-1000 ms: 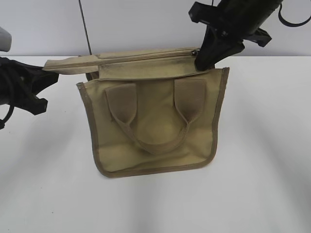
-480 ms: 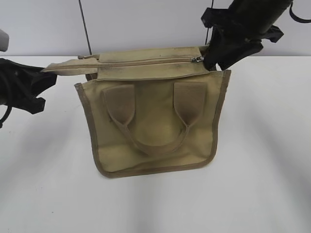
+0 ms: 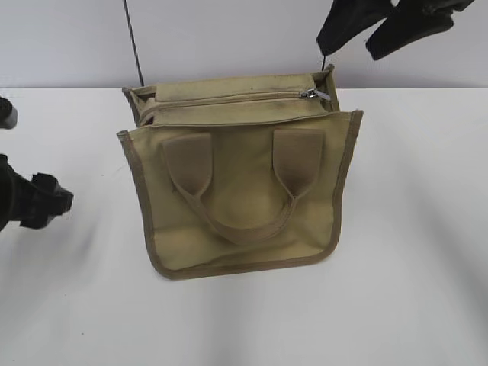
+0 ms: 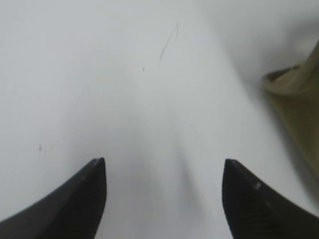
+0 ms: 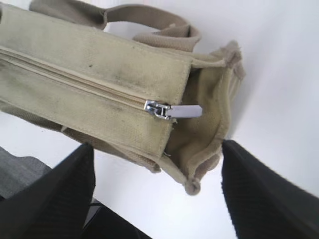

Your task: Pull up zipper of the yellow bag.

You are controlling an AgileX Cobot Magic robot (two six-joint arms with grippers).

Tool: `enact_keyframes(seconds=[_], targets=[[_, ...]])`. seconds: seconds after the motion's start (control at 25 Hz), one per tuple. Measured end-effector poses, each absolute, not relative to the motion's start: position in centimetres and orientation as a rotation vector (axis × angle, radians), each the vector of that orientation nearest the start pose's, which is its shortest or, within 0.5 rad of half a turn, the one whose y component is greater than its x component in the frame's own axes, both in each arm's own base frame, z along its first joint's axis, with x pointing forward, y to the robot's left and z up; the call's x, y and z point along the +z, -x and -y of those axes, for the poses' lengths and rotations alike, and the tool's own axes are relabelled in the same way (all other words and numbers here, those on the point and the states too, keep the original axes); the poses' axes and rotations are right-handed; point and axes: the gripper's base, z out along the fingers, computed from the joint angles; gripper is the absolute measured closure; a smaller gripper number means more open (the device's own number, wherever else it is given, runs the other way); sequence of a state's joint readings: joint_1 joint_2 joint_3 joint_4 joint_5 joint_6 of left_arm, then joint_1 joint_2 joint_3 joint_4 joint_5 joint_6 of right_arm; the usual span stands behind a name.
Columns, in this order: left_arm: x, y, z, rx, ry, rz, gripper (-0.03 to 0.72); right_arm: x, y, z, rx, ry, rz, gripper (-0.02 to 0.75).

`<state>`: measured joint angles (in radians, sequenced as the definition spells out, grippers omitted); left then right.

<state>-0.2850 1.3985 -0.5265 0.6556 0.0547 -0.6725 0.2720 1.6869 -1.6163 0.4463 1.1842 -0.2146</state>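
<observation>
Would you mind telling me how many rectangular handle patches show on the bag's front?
2: the left patch and the right patch, both on the yellow bag front, joined by the handle. The back is hidden.

I see a plain white surface (image 3: 412, 252) with a matte finish, carrying a single item: the yellow bag (image 3: 240, 194), which stands upright on it, zipper side up. Soft shadows fall beside the bag. In my left wrist view the surface shows a few faint dark scratches and specks.
</observation>
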Motion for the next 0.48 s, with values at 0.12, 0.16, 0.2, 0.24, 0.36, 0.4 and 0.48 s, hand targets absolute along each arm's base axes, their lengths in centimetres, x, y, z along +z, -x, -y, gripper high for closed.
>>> enact_keyframes(seconds=[0.12,0.16,0.2,0.24,0.36,0.4,0.48], targets=[[17.2,-22.2,7.4,-0.043,-0.272,-2.517,0.162,37.1,-32.1,-12.6,0.594,0.555,-2.567,0.163],[16.9,-21.7,7.7,-0.025,-0.272,-2.563,0.173,37.7,-31.6,-12.4,0.587,0.558,-2.548,0.163],[16.7,-21.2,7.9,-0.007,-0.291,-2.603,0.183,38.5,-31.1,-12.2,0.581,0.563,-2.524,0.163],[16.7,-20.7,8.3,0.006,-0.302,-2.655,0.194,39.3,-30.4,-12.0,0.573,0.57,-2.5,0.163],[17.5,-19.7,9.2,-0.01,-0.411,-2.797,0.221,41.6,-27.9,-11.1,0.52,0.59,-2.433,0.163],[18.0,-19.3,9.5,-0.042,-0.428,-2.848,0.229,42.0,-27.0,-10.7,0.499,0.593,-2.42,0.163],[19.9,-19.0,10.0,-0.098,-0.495,-2.893,0.239,42.6,-24.6,-9.8,0.461,0.595,-2.391,0.163]])
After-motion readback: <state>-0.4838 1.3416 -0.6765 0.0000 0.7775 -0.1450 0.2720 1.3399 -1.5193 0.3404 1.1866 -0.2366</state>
